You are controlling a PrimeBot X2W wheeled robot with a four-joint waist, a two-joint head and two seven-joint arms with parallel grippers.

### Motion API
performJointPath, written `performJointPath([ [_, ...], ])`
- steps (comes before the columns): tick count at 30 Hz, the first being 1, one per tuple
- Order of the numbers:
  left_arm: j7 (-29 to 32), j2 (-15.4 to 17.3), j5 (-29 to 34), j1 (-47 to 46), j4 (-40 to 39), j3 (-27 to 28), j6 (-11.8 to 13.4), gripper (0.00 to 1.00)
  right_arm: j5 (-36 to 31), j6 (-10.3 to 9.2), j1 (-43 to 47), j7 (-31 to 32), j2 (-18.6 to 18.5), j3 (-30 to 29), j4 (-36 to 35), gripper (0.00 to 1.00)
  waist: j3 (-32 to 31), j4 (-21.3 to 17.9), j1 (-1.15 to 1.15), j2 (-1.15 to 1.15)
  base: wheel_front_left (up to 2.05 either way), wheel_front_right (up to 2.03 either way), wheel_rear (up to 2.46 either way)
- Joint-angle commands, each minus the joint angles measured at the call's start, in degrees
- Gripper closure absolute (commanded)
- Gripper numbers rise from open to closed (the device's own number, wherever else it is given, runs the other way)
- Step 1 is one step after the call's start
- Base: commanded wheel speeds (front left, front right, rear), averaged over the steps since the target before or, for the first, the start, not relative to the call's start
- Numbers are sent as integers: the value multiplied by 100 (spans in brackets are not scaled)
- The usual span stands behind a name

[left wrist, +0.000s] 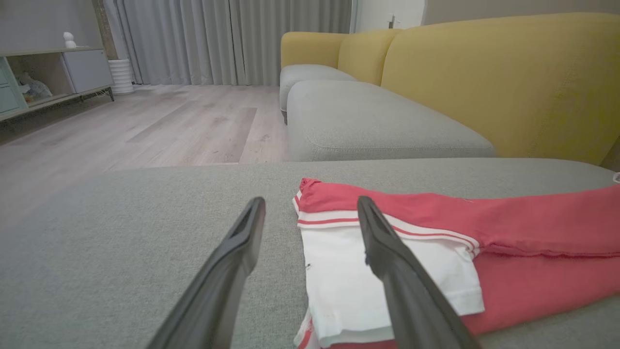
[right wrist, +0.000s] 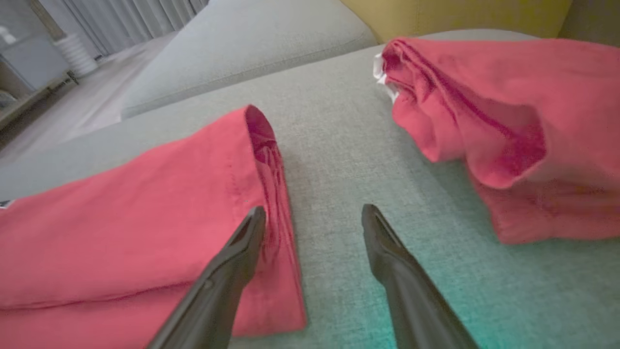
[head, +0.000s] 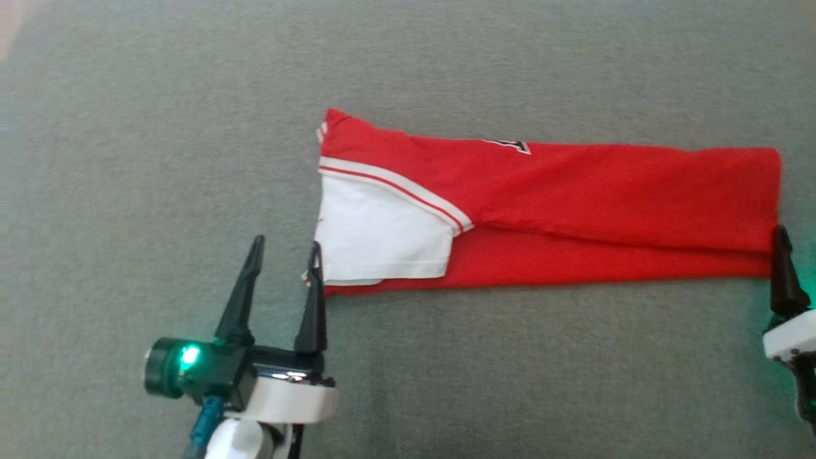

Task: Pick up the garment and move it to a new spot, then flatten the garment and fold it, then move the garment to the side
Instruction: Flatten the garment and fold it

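I'm hovering the left gripper (head: 286, 243) and right gripper (right wrist: 312, 211), spread wide and empty, at the red jersey (head: 574, 191) ends, probably to fold it.

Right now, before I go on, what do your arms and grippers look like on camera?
Left gripper: two long, dark, tapering fingers on a dark block with a glowing green light, a white wrist collar and a teal cable beneath. Right gripper: the same dark fingers, white housing, green glow.
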Motion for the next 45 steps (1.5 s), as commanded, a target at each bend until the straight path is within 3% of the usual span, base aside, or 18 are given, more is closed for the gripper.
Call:
performJointPath([
  [1, -60, -127, 176, 26, -137, 373, -168, 0, -97, -2, -102, 147, -138, 7, 87, 0, -34, 150, 0, 0, 0, 0, 0],
  [2, -60, -237, 264, 81, -131, 472, -262, 0, -102, -2, -125, 263, -124, -4, 212, 0, -43, 195, 0, 0, 0, 0, 0],
  [3, -60, -325, 358, 137, -116, 563, -351, 0, -112, -2, -140, 375, -121, 19, 306, 16, -54, 235, 0, 0, 0, 0, 0],
  [5, -60, -495, 514, 236, -82, 758, -513, 0, -27, -2, -147, 562, -95, 85, 393, 100, -71, 303, 0, 0, 0, 0, 0],
  [14, -61, -1012, 1063, 511, -23, 1465, -1122, 0, 327, -2, 1, 511, -413, 175, 135, 100, -151, 314, 0, 0, 0, 0, 0],
  [22, -61, -1179, 1341, 619, -25, 1780, -1491, 0, 318, -2, -126, 482, -881, -4, -130, 100, -213, 90, 0, 0, 0, 0, 0],
  [27, -61, -1260, 1456, 641, -13, 1946, -1658, 0, 290, -2, -184, 607, -983, -190, -757, 100, -260, -39, 0, 0, 0, 0, 0],
  [32, -61, -1320, 1515, 698, 24, 2024, -1788, 0, 433, -2, -92, 800, -804, -206, -1936, 100, -343, -54, 0, 0, 0, 0, 0],
  [39, -61, -1370, 1522, 722, 96, 2015, -1944, 0, 498, -2, -87, 1328, -243, 33, -3628, 100, -476, 208, 0, 0, 0, 0, 0],
  [45, -61, -1385, 1535, 720, 157, 1999, -2035, 0, 176, -2, -383, 1778, 343, 891, -4104, 100, -510, 541, 0, 0, 0, 0, 0],
])
